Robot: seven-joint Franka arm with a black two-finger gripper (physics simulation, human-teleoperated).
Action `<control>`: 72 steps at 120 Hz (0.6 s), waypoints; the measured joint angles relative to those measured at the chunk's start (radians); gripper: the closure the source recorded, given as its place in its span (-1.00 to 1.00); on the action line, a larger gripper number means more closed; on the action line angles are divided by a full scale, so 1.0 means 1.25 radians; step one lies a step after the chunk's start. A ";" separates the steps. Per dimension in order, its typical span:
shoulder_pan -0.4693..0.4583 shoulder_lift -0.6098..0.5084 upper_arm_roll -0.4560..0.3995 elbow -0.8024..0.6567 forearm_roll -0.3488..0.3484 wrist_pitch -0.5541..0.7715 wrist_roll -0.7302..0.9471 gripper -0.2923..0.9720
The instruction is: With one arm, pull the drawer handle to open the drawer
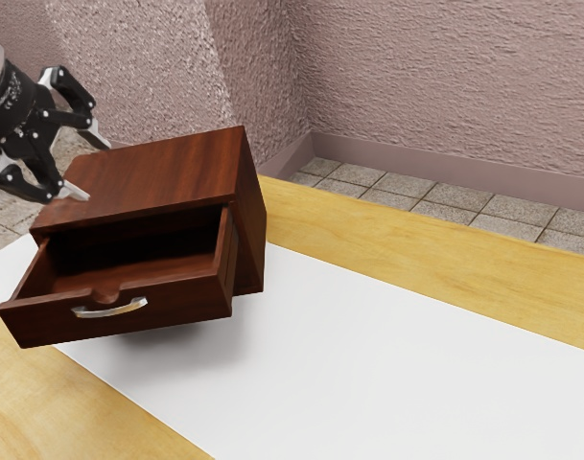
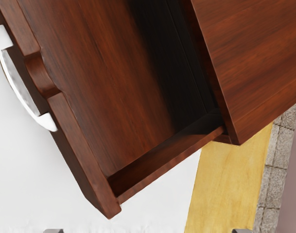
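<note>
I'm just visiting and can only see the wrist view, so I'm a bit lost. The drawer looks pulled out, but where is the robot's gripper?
Observer: The gripper is at the exterior view's left, up by the top rear corner of the cabinet. It is well apart from the handle.
Operator: Is it holding anything?
Observer: No, it is open, with nothing in it.
</note>
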 joint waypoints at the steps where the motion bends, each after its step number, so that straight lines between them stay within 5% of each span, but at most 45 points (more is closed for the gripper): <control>1: -0.011 0.010 0.003 0.016 0.002 -0.013 0.000 -0.22; 22: -0.160 0.057 0.017 0.033 0.024 -0.185 0.008 -0.40; 72: -0.210 0.055 0.011 -0.083 0.020 -0.218 0.019 -0.52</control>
